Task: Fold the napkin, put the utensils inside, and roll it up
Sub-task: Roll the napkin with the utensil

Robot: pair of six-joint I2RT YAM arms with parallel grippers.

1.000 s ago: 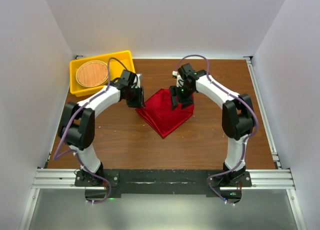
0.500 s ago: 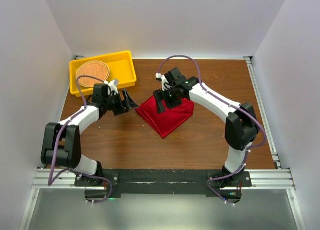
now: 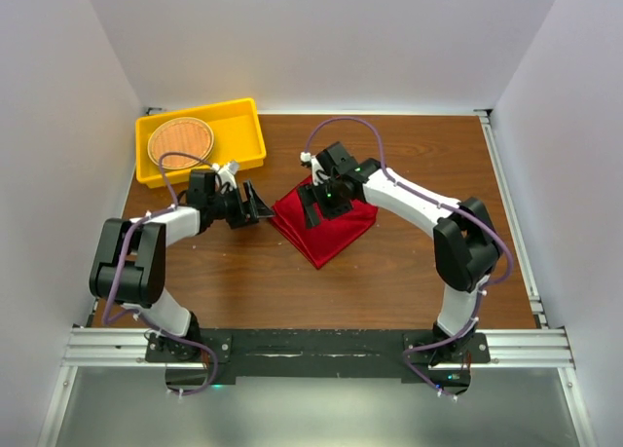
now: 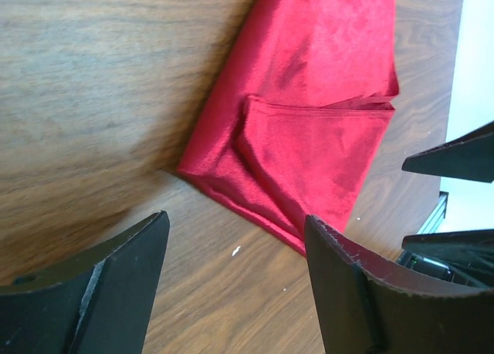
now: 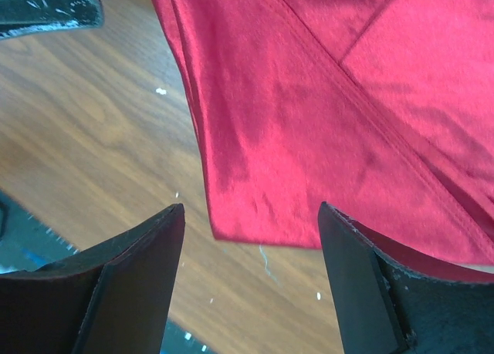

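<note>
Compared with a second ago, the left hand has let go of the cloth's left corner and pulled back toward its own side. It now sits low over bare wood, just beside the napkin but apart from it. The right hand has shifted from the cloth's far right part to its left part, and the raised peak the cloth had then is gone.

The napkin is bright red with a soft, slightly shiny nap. It lies folded in flat layers near the middle of the surface, which is dark brown wood grain, and one corner points toward the arms. The left wrist view shows a stitched hem and a folded flap on the napkin. In that view the left hand is spread wide and holds nothing.

The right wrist view shows the right hand also spread, with the napkin's edge below the gap. Both hands have matte black, wedge-shaped fingers.

At the far left, a yellow plastic bin holds a round woven orange-brown mat.
</note>
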